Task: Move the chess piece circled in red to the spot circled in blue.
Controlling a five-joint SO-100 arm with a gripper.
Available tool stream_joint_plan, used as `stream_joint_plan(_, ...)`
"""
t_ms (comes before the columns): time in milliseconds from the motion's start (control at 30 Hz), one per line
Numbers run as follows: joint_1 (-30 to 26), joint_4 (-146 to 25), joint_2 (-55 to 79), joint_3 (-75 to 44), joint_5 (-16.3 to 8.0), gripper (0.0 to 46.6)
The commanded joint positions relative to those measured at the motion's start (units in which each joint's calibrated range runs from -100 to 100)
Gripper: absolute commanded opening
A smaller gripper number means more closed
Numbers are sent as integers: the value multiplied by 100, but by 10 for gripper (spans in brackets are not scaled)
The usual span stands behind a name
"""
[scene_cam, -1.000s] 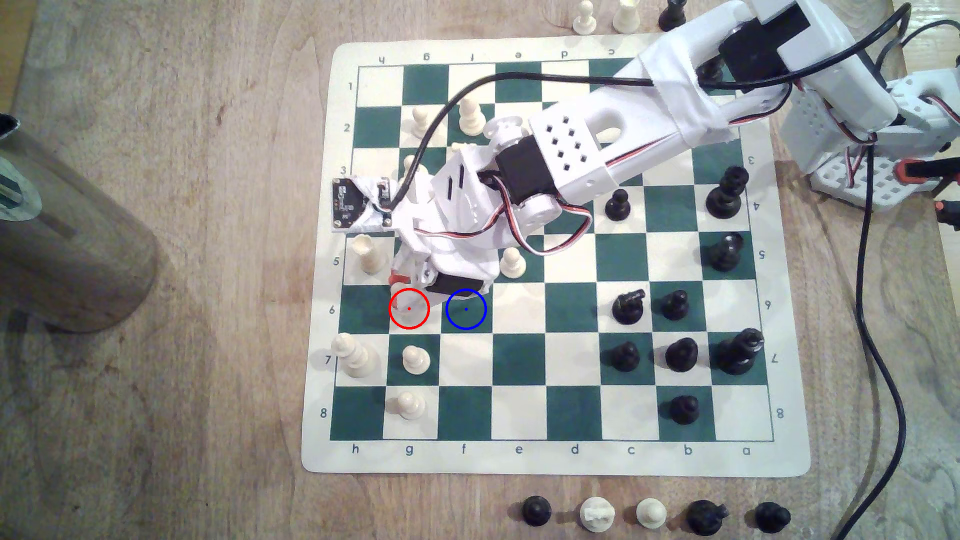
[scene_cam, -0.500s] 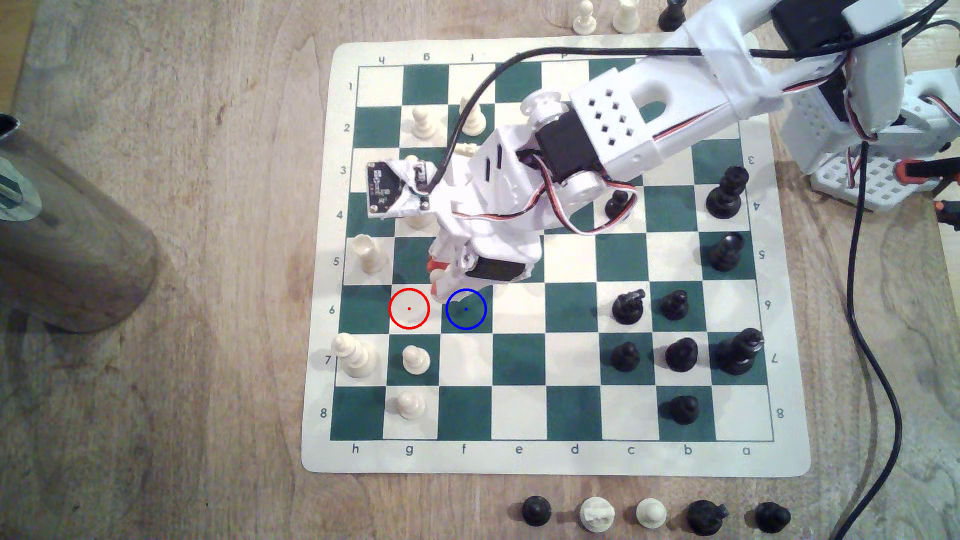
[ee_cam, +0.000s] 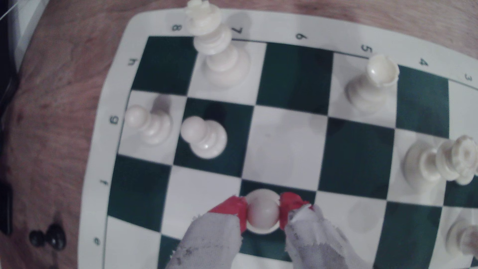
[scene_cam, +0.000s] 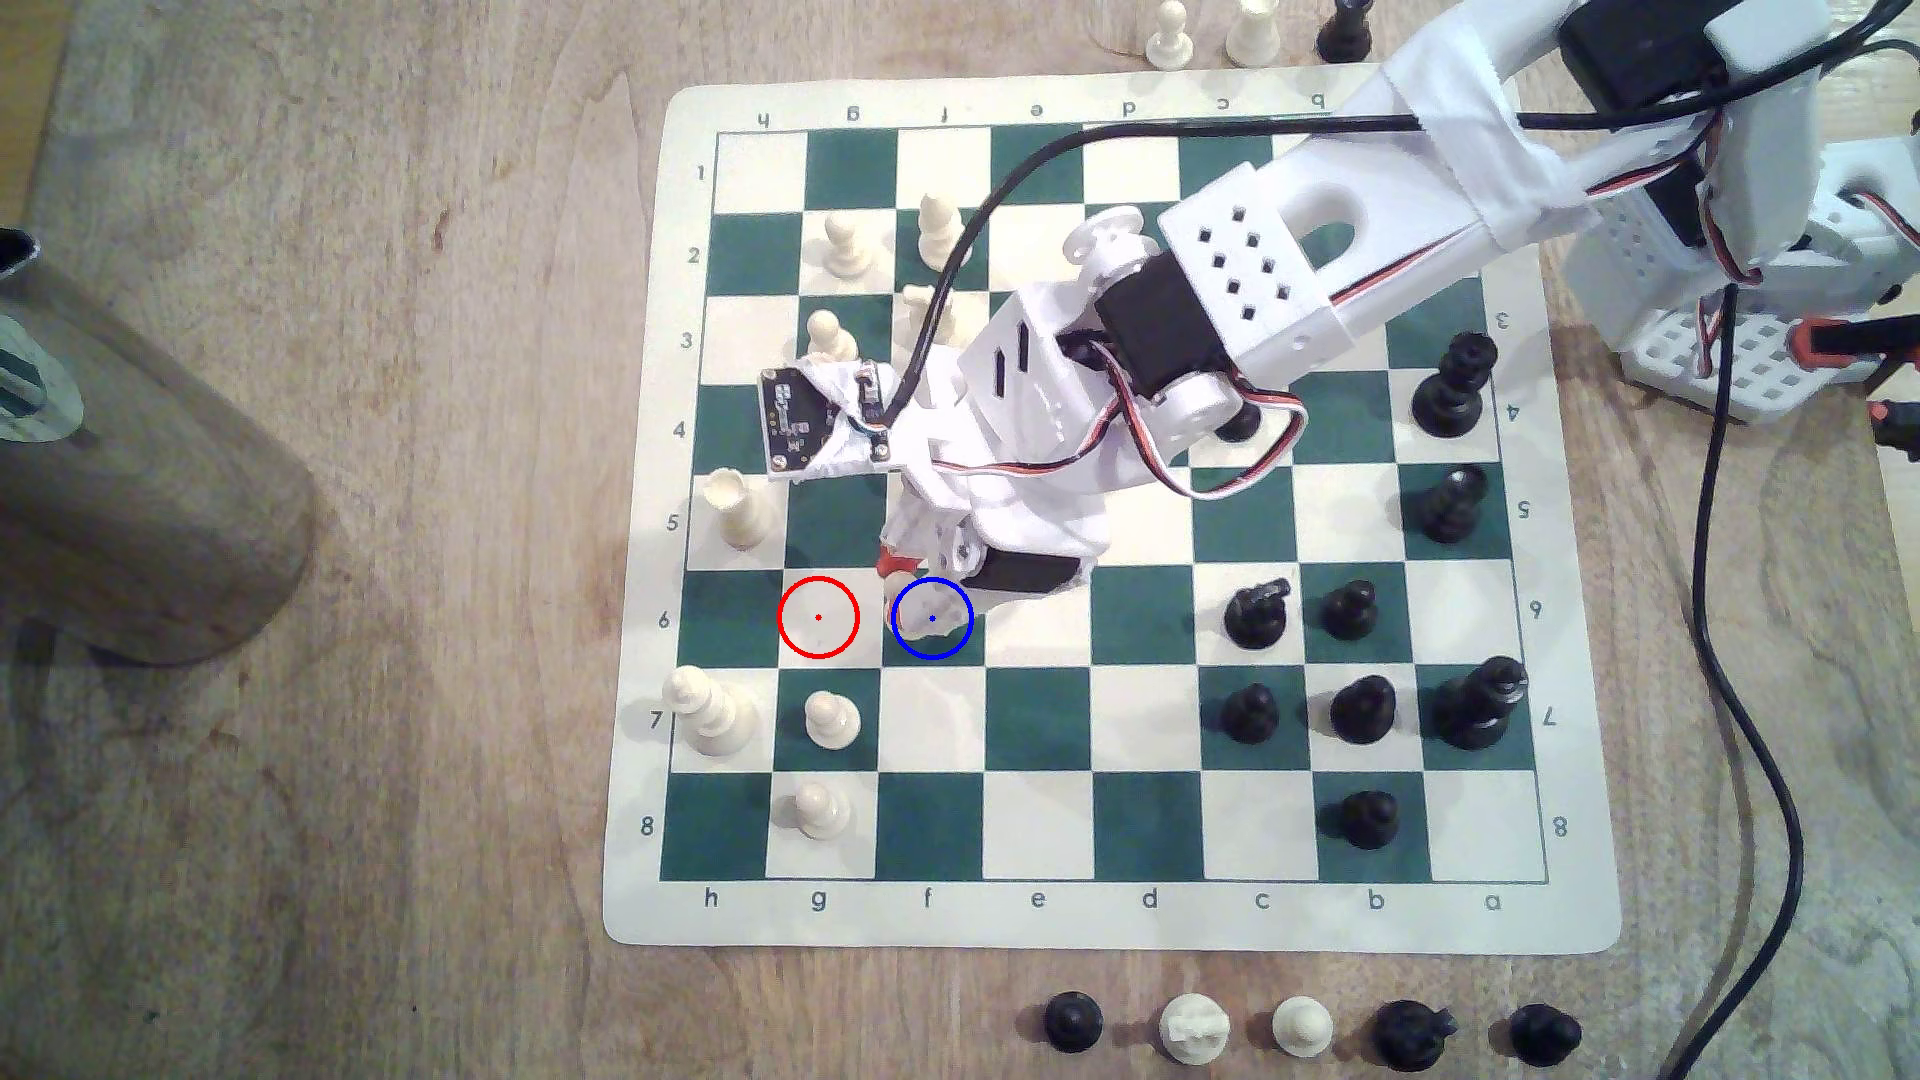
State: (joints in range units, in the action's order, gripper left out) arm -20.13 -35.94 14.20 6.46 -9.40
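The chess piece (ee_cam: 263,212), a cream-white pawn, is clamped by its ball head between the red-tipped fingers (ee_cam: 234,208) of my gripper (ee_cam: 263,212). It sits over a dark green square; whether its base touches the board I cannot tell. In the exterior view the pawn (scene_cam: 932,611) shows pale inside the blue ring of the spot (scene_cam: 956,642), with my gripper (scene_cam: 920,594) shut on it from above. The red-ringed cream square (scene_cam: 819,618), one square toward the exterior view's left, holds nothing.
White pawns (scene_cam: 831,720) (scene_cam: 821,810) stand in the two rows nearer the camera, a white queen (scene_cam: 709,711) and rook (scene_cam: 736,509) on the h file. Black pieces (scene_cam: 1257,613) fill the exterior view's right. A metal cylinder (scene_cam: 135,467) stands off the board at left.
My gripper has carried the pawn from the red-ringed square toward the exterior view's right, and it now sits over the blue-ringed square. The arm has drawn back with it.
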Motion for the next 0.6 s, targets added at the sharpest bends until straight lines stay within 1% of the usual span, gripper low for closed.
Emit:
stream_joint_plan(0, 7, 80, -87, -211, -20, 4)
stream_joint_plan(567, 30, 96, 167, -247, -24, 4)
